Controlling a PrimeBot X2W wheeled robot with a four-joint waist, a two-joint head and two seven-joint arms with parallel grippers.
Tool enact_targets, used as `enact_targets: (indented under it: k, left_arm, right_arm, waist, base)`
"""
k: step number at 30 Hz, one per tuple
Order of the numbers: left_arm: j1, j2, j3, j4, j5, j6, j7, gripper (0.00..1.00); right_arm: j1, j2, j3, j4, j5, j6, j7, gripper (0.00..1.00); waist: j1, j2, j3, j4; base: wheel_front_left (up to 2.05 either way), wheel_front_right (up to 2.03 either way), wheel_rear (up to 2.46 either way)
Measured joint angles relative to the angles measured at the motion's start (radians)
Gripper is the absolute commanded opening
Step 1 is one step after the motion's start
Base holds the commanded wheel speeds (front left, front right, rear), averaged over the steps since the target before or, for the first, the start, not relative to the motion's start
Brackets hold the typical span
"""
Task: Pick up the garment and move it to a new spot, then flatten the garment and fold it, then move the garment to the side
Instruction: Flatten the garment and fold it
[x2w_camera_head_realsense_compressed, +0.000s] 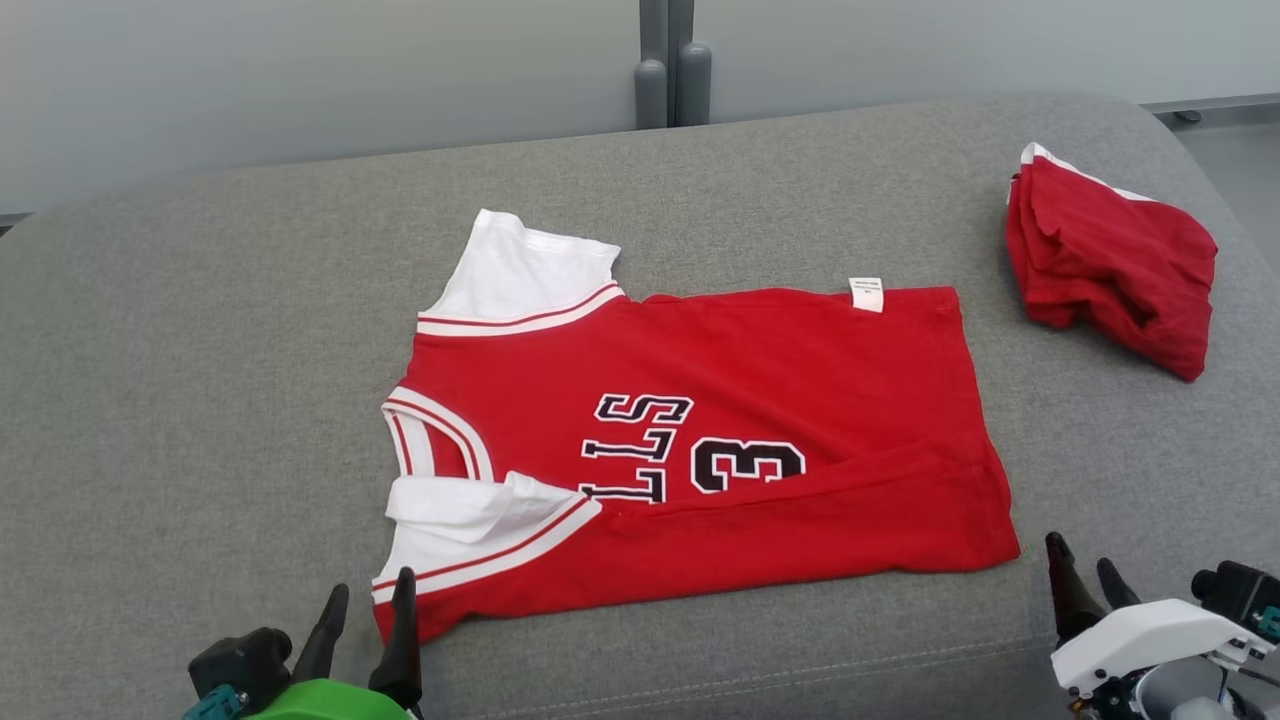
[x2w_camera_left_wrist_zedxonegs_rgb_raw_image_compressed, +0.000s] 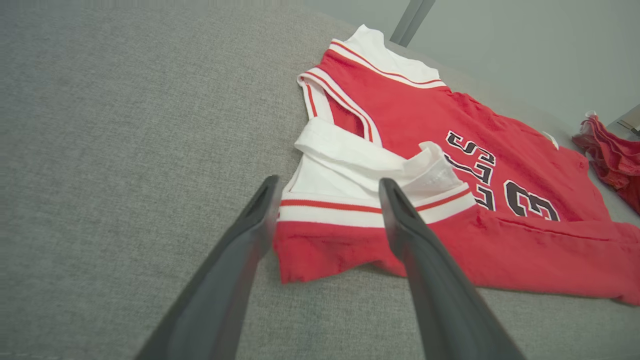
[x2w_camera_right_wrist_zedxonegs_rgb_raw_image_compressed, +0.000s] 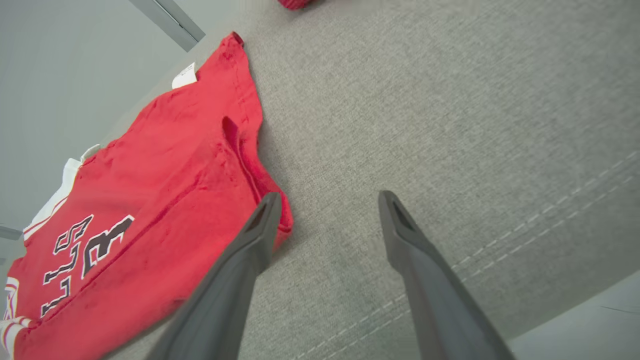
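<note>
— Both are spread wide and hold nothing: the left gripper (x2w_camera_head_realsense_compressed: 372, 585) and the right gripper (x2w_camera_head_realsense_compressed: 1078, 552), at the near edge of the grey cushion (x2w_camera_head_realsense_compressed: 200, 400).
— And the red shirt (x2w_camera_head_realsense_compressed: 700, 440)?
— In the cushion's middle, with its near side folded over. It looks soft, light and floppy. I'd pinch its two near corners.

surface: big grey fabric cushion (x2w_camera_head_realsense_compressed: 180, 360), stitched seam running along the near edge
far right: crumpled red cloth bundle (x2w_camera_head_realsense_compressed: 1110, 262) with a bit of white trim, lying on the cushion
behind: pale wall (x2w_camera_head_realsense_compressed: 300, 70), two grey posts (x2w_camera_head_realsense_compressed: 672, 85) side by side
</note>
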Motion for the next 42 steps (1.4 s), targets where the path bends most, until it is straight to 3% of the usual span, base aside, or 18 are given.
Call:
enact_targets:
  k: [7,13,19,32,42]
  left_arm:
    - [-0.054,0.042,-0.025,-0.038,0.057,0.000,0.013,1.00]
    - [-0.238,0.084,-0.054,-0.043,0.129,-0.001,0.067,1.00]
    - [-0.427,0.092,-0.066,-0.007,0.139,-0.003,0.164,1.00]
    - [-0.800,0.123,-0.038,0.172,0.143,-0.011,0.381,1.00]
    - [-0.935,0.175,0.000,0.313,0.156,0.001,0.457,1.00]
  right_arm:
    - [-0.042,-0.043,0.008,-0.079,-0.051,-0.008,-0.001,1.00]
    - [-0.149,-0.082,0.066,-0.148,-0.120,-0.007,0.022,1.00]
    - [-0.258,-0.101,0.115,-0.224,-0.160,0.002,0.076,1.00]
    - [-0.450,-0.091,0.189,-0.344,-0.202,0.021,0.186,1.00]
    - [-0.508,-0.044,0.220,-0.378,-0.201,0.038,0.212,1.00]
  waist:
    - [0.0000,0.0000,0.006,-0.010]
    - [0.0000,0.0000,0.036,-0.024]
    - [0.0000,0.0000,0.087,-0.046]
    - [0.0000,0.0000,0.242,-0.125]
    - [0.0000,0.0000,0.363,-0.225]
  base:
    - [0.00,0.00,0.00]
    - [0.00,0.00,0.00]
    - [0.00,0.00,0.00]
    - [0.00,0.00,0.00]
    - [0.00,0.00,0.00]
